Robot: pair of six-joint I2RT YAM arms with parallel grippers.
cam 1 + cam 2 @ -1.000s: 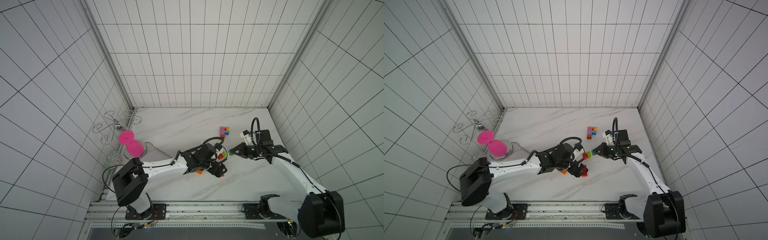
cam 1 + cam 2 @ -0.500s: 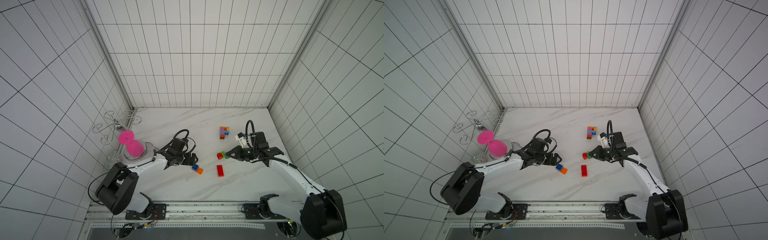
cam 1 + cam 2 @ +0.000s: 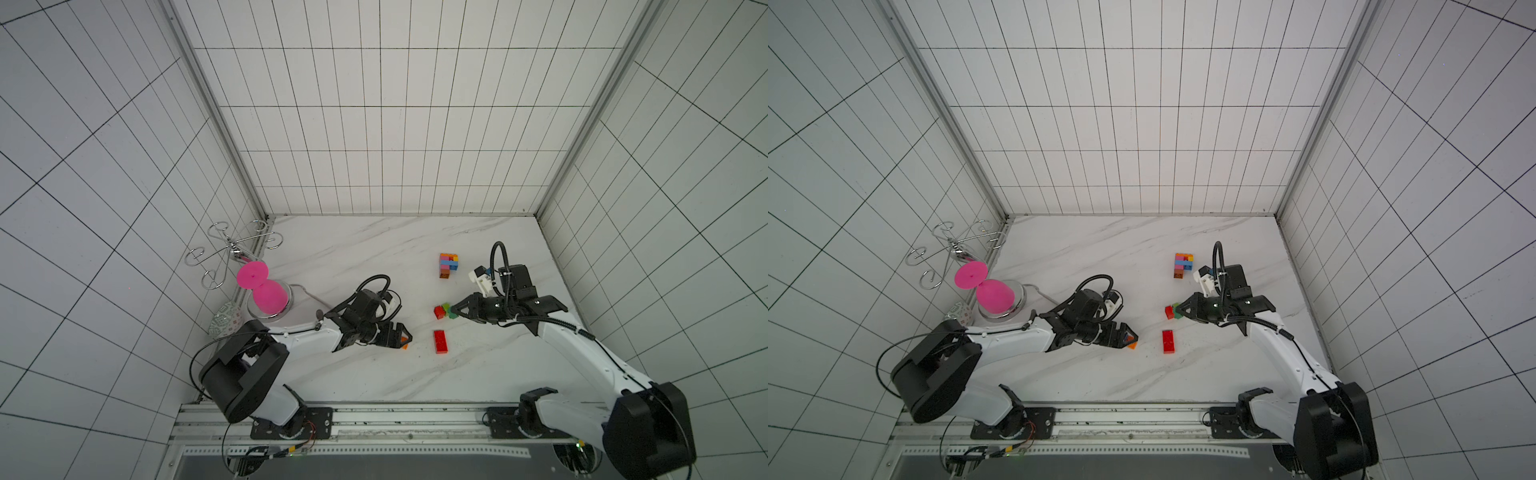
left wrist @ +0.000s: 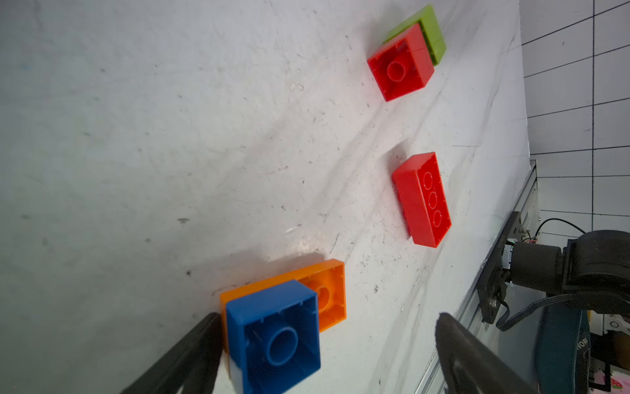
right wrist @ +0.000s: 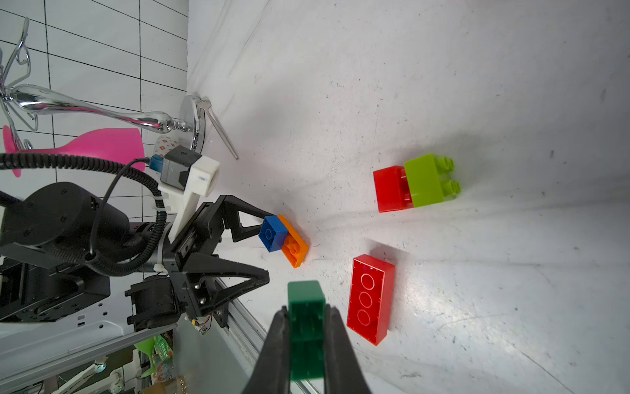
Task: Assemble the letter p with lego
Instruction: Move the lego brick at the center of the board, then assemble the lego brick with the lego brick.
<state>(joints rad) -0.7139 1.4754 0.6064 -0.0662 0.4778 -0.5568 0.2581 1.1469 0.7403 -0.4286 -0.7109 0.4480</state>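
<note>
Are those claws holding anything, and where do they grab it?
The right gripper pinches a dark green brick by its opposite sides. The left gripper stands open, holding nothing.

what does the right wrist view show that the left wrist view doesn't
Only the right wrist view: a dark green brick clamped in the right jaws, the left arm with its jaws open, the pink cup and chrome stand. Only the left wrist view: the right arm's base. Both: the blue-and-orange pair, long red brick, red-and-lime pair.

Pink cup (image 3: 269, 296) on chrome rack (image 3: 232, 249), patterned ball (image 3: 226, 325) beside its base.
</note>
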